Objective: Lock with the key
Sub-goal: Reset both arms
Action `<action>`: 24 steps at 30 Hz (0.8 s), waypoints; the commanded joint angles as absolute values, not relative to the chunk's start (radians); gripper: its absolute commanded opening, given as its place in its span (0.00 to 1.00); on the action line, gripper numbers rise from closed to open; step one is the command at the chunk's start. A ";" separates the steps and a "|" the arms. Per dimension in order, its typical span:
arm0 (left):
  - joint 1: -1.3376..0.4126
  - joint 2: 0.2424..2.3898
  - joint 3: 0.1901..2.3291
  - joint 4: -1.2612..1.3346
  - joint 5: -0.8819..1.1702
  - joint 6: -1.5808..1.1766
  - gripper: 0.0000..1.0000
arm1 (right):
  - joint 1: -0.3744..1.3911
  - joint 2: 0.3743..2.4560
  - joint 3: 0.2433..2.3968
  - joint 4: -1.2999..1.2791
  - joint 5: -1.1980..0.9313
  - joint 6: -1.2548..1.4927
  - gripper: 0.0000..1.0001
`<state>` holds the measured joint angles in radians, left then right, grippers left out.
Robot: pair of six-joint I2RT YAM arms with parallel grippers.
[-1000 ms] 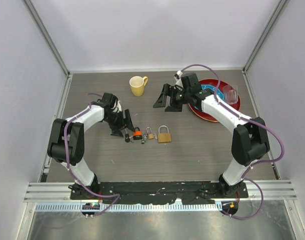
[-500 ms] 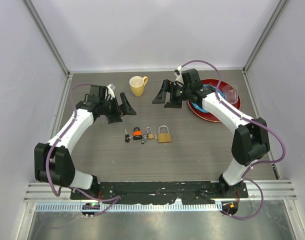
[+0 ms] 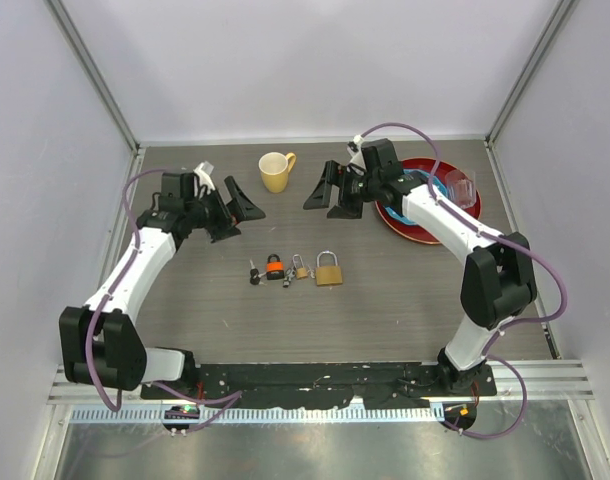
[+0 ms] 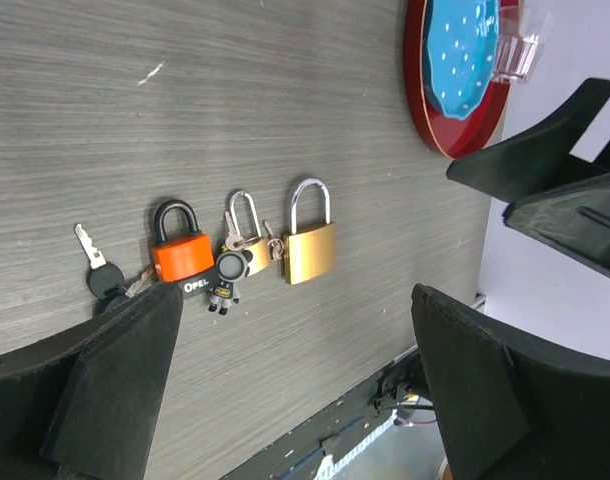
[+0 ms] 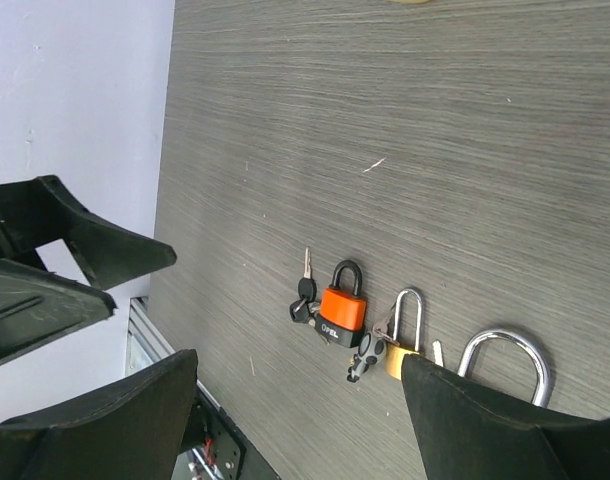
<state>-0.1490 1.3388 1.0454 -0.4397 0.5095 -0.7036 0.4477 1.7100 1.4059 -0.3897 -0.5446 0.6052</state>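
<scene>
Three padlocks lie in a row mid-table: an orange padlock (image 3: 275, 266) (image 4: 180, 255) (image 5: 343, 305) with its shackle toward the back, a small brass padlock (image 3: 299, 268) (image 4: 247, 250), and a large brass padlock (image 3: 329, 270) (image 4: 310, 250) with a raised shackle. A black-headed key (image 3: 253, 273) (image 4: 97, 270) (image 5: 305, 285) lies on the table by the orange one. My left gripper (image 3: 243, 215) (image 4: 290, 300) hovers open up and left of the row, holding nothing. The right gripper (image 3: 320, 210) (image 5: 300, 365) is open and empty, above the table behind the row.
A yellow mug (image 3: 276, 171) stands at the back centre. A red plate (image 3: 405, 232) (image 4: 435, 110) with a blue piece and a clear cup (image 3: 461, 186) sits at the back right, under my right arm. White walls enclose the table.
My left gripper has left the orange padlock, drawn back up and to the left, and opened wide. The right gripper shifted slightly toward the back. The padlocks stayed put.
</scene>
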 commanded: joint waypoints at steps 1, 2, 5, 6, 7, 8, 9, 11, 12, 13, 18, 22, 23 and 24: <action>-0.120 1.296 1.069 -0.406 0.535 -0.703 1.00 | 0.442 1.718 1.417 -0.365 -0.566 0.640 0.89; -0.120 1.295 1.074 -0.422 0.531 -0.690 1.00 | 0.443 1.721 1.419 -0.371 -0.568 0.646 0.89; -0.118 1.290 1.101 -0.474 0.482 -0.672 1.00 | 0.439 1.732 1.442 -0.408 -0.558 0.657 0.89; -0.118 1.292 1.129 -0.498 0.468 -0.652 1.00 | 0.439 1.733 1.451 -0.420 -0.554 0.658 0.89; -0.118 1.296 1.144 -0.523 0.441 -0.637 1.00 | 0.437 1.739 1.460 -0.429 -0.551 0.655 0.89; -0.118 1.301 1.163 -0.585 0.421 -0.621 1.00 | 0.433 1.740 1.482 -0.458 -0.546 0.653 0.89; -0.118 1.305 1.202 -0.618 0.404 -0.588 1.00 | 0.431 1.744 1.495 -0.477 -0.534 0.650 0.89; -0.120 1.319 1.238 -0.678 0.344 -0.559 1.00 | 0.425 1.747 1.540 -0.533 -0.519 0.628 0.89; -0.120 1.325 1.277 -0.731 0.324 -0.540 1.00 | 0.420 1.749 1.558 -0.555 -0.494 0.620 0.89; -0.120 1.336 1.299 -0.765 0.305 -0.511 1.00 | 0.419 1.749 1.575 -0.577 -0.476 0.608 0.89; -0.118 1.355 1.432 -0.911 0.161 -0.436 1.00 | 0.403 1.730 1.706 -0.724 -0.364 0.508 0.89; -0.120 1.355 1.506 -0.992 0.086 -0.399 1.00 | 0.399 1.691 1.804 -0.793 -0.252 0.439 0.89; -0.120 1.348 1.517 -0.999 0.074 -0.394 1.00 | 0.400 1.677 1.819 -0.808 -0.206 0.424 0.89; -0.120 1.342 1.535 -1.002 0.058 -0.391 1.00 | 0.399 1.664 1.831 -0.810 -0.184 0.402 0.89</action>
